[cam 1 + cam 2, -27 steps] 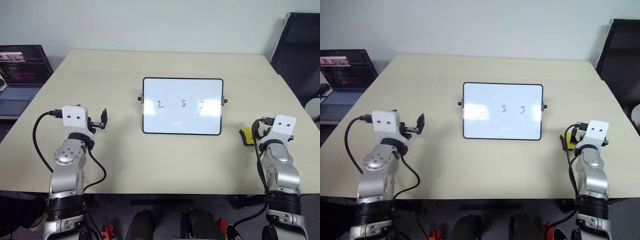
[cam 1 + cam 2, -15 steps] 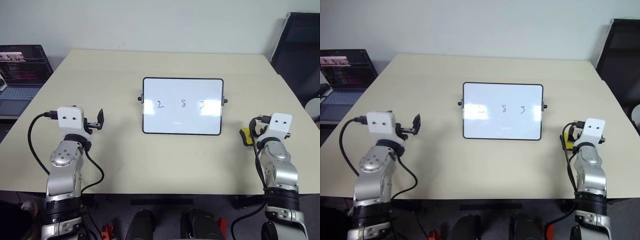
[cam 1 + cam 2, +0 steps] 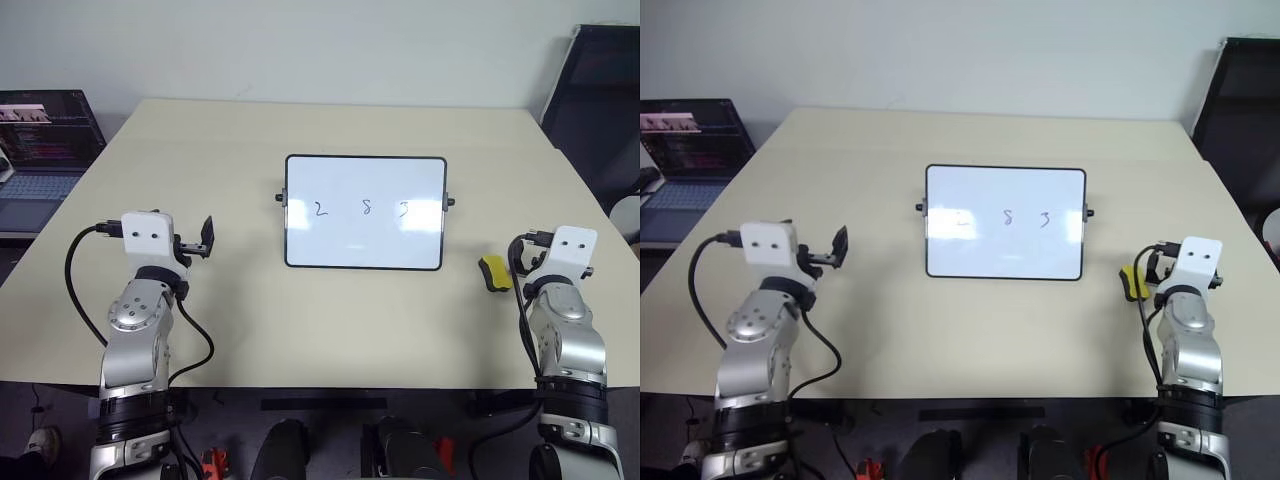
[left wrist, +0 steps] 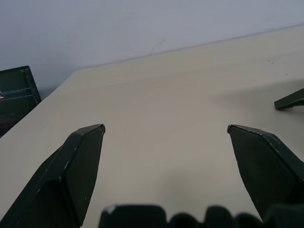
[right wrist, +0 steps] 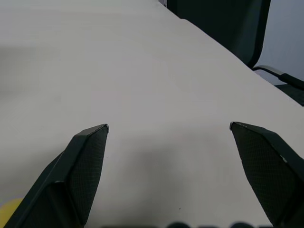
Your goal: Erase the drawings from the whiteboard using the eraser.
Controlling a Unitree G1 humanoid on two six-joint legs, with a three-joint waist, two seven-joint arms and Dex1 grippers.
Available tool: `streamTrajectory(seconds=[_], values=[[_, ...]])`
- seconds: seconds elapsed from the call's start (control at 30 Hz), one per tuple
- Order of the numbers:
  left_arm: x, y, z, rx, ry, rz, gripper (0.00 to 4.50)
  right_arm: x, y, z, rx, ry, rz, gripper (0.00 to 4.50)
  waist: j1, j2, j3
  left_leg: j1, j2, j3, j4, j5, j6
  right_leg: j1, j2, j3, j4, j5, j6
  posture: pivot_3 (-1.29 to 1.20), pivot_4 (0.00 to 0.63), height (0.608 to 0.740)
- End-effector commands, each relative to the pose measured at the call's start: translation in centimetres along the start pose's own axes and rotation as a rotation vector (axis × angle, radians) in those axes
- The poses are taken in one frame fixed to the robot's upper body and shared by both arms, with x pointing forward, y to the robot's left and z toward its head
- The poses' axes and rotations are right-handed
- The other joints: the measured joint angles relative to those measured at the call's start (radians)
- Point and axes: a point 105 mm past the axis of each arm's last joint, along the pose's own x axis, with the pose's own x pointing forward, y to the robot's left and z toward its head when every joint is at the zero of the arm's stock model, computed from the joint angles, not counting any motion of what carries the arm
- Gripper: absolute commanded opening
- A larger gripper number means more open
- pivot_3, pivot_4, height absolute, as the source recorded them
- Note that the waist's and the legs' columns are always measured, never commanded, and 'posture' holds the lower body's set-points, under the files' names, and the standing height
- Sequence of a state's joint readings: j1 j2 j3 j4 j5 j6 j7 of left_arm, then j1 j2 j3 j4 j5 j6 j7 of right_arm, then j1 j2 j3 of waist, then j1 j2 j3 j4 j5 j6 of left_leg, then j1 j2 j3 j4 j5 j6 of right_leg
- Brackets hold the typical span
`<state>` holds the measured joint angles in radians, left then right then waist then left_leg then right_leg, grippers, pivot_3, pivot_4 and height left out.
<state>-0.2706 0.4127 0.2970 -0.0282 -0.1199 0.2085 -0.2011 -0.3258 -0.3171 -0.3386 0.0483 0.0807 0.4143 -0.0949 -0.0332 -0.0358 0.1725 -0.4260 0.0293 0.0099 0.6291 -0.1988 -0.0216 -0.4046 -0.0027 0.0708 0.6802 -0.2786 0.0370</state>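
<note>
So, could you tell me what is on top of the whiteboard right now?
The whiteboard carries only the drawings, three dark digit-like marks in a row. Nothing covers its face; the eraser lies on the table beside it.

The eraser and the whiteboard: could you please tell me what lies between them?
Nothing: in the left eye view only bare table separates the eraser from the whiteboard.

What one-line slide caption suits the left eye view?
Glossy white whiteboard bearing three dark drawings; small yellow eraser beside open right claw.

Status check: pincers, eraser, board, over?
Both pincers open, empty: left pincer, right pincer. Eraser on table beside right arm, ungrabbed. Board carries all three marks. Nothing between eraser and board.
</note>
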Motion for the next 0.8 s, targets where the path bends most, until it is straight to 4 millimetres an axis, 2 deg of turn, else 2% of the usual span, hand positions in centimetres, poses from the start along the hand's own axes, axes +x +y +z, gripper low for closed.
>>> streamTrajectory(seconds=[0.03,0.2,0.4,0.53,0.67,0.8], values=[[0.5,-1.4,2.7,-0.050,-0.089,-0.130,4.50,-0.5,-0.9,2.0,-0.012,-0.052,0.018,4.48,0.000,0.000,0.000,0.000,0.000,0.000,0.000,0.000,0.000,0.000,0.000,0.000,0.000,0.000,0.000,0.00,0.150,0.740],[0.3,-7.0,6.1,-0.180,-0.169,-0.489,4.50,-2.1,0.4,2.5,-0.039,-0.019,0.156,4.48,0.004,0.000,0.000,-0.001,0.000,0.000,0.000,0.000,0.000,0.000,0.000,-0.001,0.000,0.000,0.000,0.00,0.150,0.740],[-2.4,-12.9,7.5,-0.191,-0.193,-0.911,4.50,-3.3,2.2,2.5,-0.016,0.091,0.288,4.48,-0.006,0.000,0.000,0.000,0.000,-0.001,0.000,0.000,0.000,0.000,0.001,0.000,0.000,0.000,0.000,0.00,0.150,0.740],[-5.0,-16.0,6.1,-0.100,-0.154,-1.180,4.50,-3.7,3.0,1.9,0.051,0.201,0.317,4.48,-0.011,0.000,0.000,0.000,0.000,-0.001,0.000,0.000,0.000,0.000,0.002,0.000,0.000,0.000,0.000,0.00,0.150,0.740],[-6.0,-17.2,5.1,-0.041,-0.148,-1.293,4.50,-3.8,3.8,1.6,0.100,0.256,0.333,4.48,-0.011,0.000,0.000,0.000,0.000,-0.001,0.000,0.000,0.000,0.000,0.002,0.000,0.000,0.000,0.000,0.00,0.150,0.740],[-6.3,-18.1,3.5,0.048,-0.145,-1.335,4.50,-3.6,3.9,0.7,0.118,0.290,0.325,4.48,-0.008,0.000,0.000,0.000,0.000,0.000,0.000,0.000,0.000,0.000,0.002,0.000,-0.001,-0.001,0.000,0.00,0.150,0.740]])
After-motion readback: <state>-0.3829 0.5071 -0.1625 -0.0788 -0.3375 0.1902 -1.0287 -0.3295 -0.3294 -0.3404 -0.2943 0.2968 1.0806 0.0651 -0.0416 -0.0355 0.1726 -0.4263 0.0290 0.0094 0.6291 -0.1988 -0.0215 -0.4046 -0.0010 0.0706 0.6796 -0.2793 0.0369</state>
